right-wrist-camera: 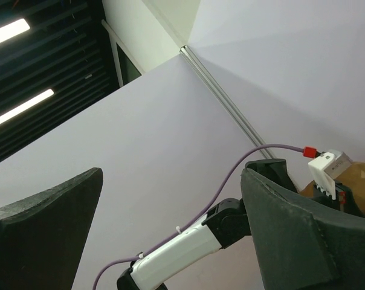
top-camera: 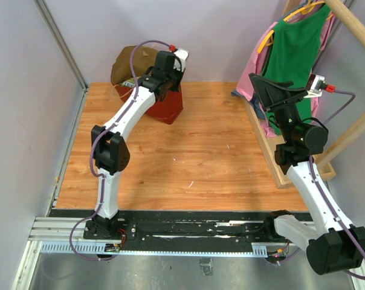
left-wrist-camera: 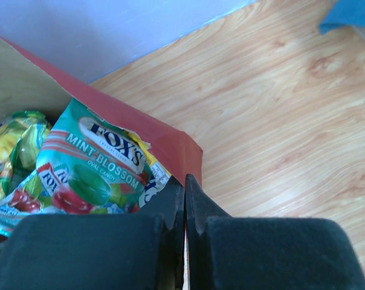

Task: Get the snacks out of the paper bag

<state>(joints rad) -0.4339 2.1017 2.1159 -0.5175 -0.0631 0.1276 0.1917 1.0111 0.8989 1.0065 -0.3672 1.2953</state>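
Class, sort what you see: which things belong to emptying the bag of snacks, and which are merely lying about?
Belong to the job:
red paper shopping bag
teal-white Fox's Mint Blossom candy packet
green-yellow glossy packet

Lying about:
green cloth garment on a hanger
pink cloth garment
wooden clothes rack

A robot lab cell: plain lilac partition walls enclose a wooden bench, with an aluminium mounting rail along the frame's bottom.
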